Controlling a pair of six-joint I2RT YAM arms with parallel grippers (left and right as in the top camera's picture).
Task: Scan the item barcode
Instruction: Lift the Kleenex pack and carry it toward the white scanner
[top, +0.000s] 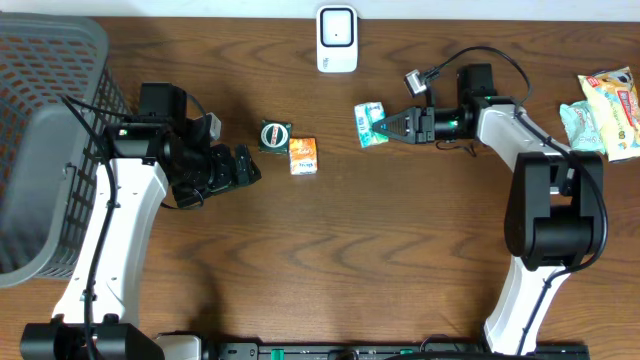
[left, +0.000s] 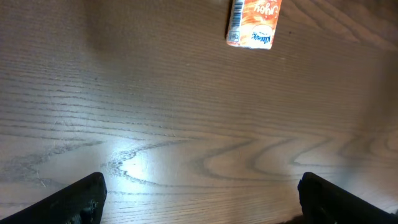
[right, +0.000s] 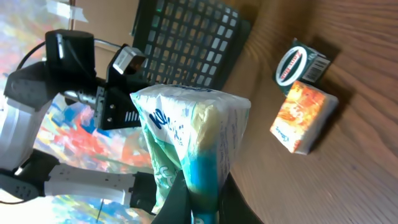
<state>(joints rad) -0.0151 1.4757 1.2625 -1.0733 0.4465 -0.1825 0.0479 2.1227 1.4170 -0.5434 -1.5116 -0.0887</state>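
Seems to be the presenting step: grips with the right gripper a green and white packet, clamped at one long side and apparently lifted off the table, below and a little to the right of the white scanner at the far edge. Looks not yet presented to the scanner window. Calls next for bringing the packet closer to the scanner and turning the wrist to show it the barcode side; cannot tell the barcode face from these views. Keeps the left gripper with jaws wide apart, holding nothing, well above bare wood near an orange box and a green tin. Shows on the packet blue letters, perhaps beginning with "Kl", the rest folded away. Shows on the orange box white script and a strip of small print, too blurred to read. Shows on the tin a round label with a red band, unreadable. Includes also a grey basket at left and snack bags at right, lettering too small.
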